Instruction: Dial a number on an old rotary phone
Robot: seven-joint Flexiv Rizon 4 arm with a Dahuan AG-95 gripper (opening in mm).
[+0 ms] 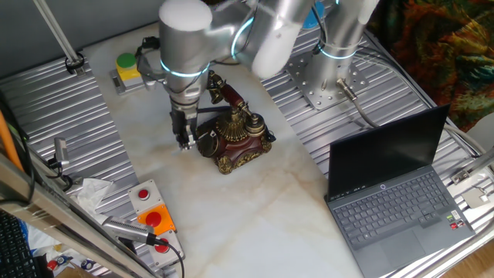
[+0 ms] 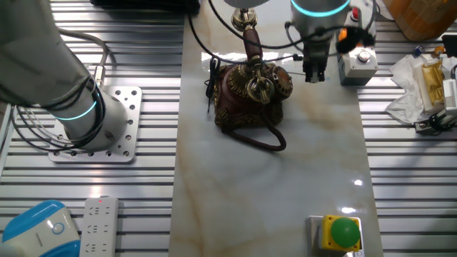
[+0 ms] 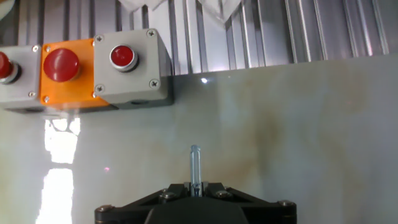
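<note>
The old rotary phone [image 1: 235,133] stands mid-table, dark red with brass trim, its handset [image 1: 225,91] on the cradle and its round dark dial [image 1: 207,144] facing the gripper. The other fixed view shows the phone [image 2: 250,96] from the side with its black cord [image 2: 268,139]. My gripper [image 1: 185,139] hangs just beside the dial side of the phone, low over the table, also seen as the gripper [image 2: 314,73]. In the hand view the gripper [image 3: 195,185] is shut on a thin metal rod [image 3: 195,163] that points forward. That view shows no phone.
A grey box with a red button [image 3: 127,65] and an orange box [image 3: 62,70] lie ahead of the hand at the table edge. A laptop [image 1: 394,193] sits open at the right. A yellow box with a green button [image 1: 127,66] stands at the back.
</note>
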